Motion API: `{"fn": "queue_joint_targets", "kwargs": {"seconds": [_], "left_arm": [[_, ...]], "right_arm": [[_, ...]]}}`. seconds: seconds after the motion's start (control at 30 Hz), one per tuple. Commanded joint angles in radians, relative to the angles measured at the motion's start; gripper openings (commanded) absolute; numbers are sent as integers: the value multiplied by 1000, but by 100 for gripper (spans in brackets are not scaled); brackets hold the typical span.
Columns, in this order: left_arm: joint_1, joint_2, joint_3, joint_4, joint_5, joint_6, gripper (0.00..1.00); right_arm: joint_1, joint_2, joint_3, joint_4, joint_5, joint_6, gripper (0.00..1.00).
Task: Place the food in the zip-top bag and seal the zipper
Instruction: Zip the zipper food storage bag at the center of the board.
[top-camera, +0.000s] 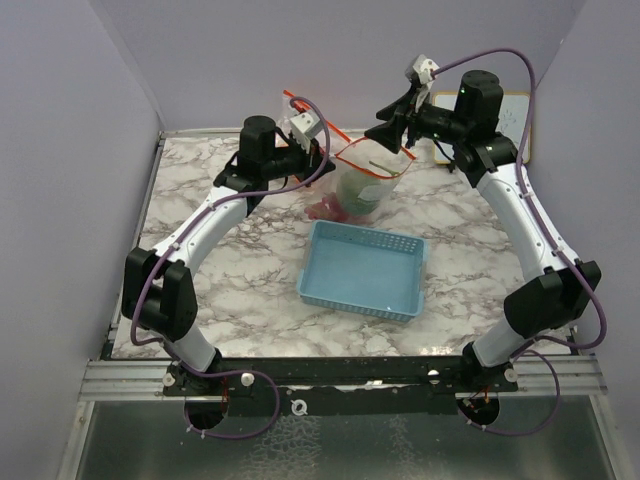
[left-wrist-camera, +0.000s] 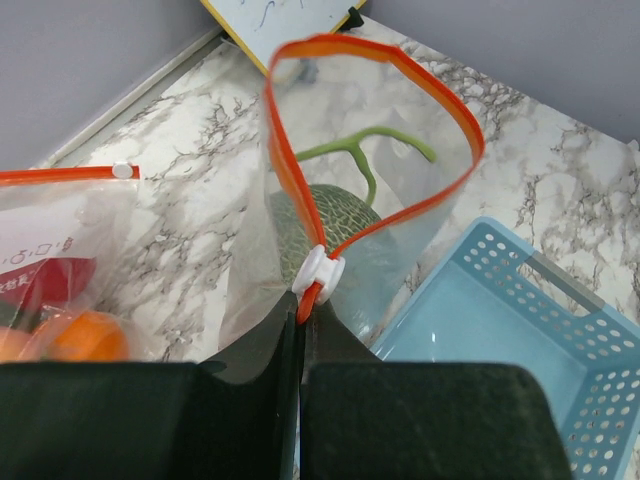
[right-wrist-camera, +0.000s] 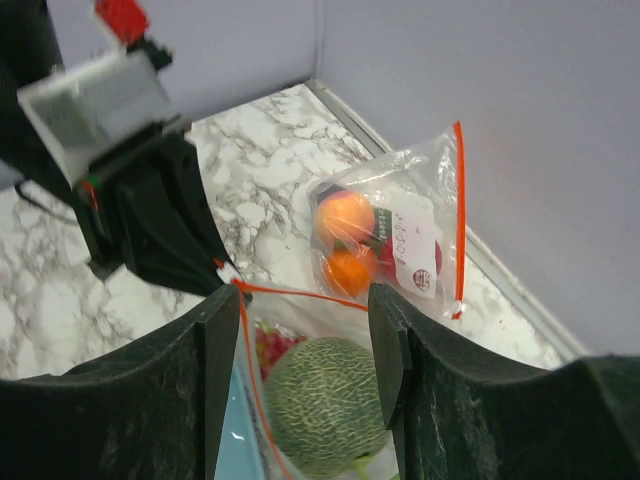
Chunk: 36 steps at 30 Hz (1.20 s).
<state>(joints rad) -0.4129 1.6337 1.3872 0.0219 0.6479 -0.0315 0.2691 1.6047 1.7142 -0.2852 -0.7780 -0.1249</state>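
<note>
Second bag, rear left: lying on the marble surface, containing an orange. Left pincer: pinching the open zip-top bag at its orange rim, just below the white slider. Melon, grapes: sitting inside that bag. Blue basket: standing just in front. Right pincer: hovering spread over the bag's mouth.

Robot lab test cell: plain purple partition walls, marble-print tabletop, left arm & right arm bolted to alum. rail, whiteboard at back.
</note>
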Motion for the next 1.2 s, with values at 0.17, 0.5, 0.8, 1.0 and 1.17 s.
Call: {"fn": "queue_joint_targets", "kwargs": {"seconds": [0.17, 0.5, 0.8, 1.0, 1.17], "left_arm": [[46, -51, 15, 20, 152, -23, 0], [46, 2, 55, 41, 183, -52, 0], [46, 28, 76, 48, 185, -69, 0], [46, 32, 85, 49, 194, -72, 0], [46, 23, 81, 53, 205, -74, 0]], "right_arm": [[4, 96, -25, 139, -404, -227, 54], [59, 170, -24, 243, -430, -136, 47], [89, 192, -48, 322, -455, -42, 43], [98, 209, -64, 308, -417, -65, 42], [98, 231, -49, 277, -386, -103, 43]]}}
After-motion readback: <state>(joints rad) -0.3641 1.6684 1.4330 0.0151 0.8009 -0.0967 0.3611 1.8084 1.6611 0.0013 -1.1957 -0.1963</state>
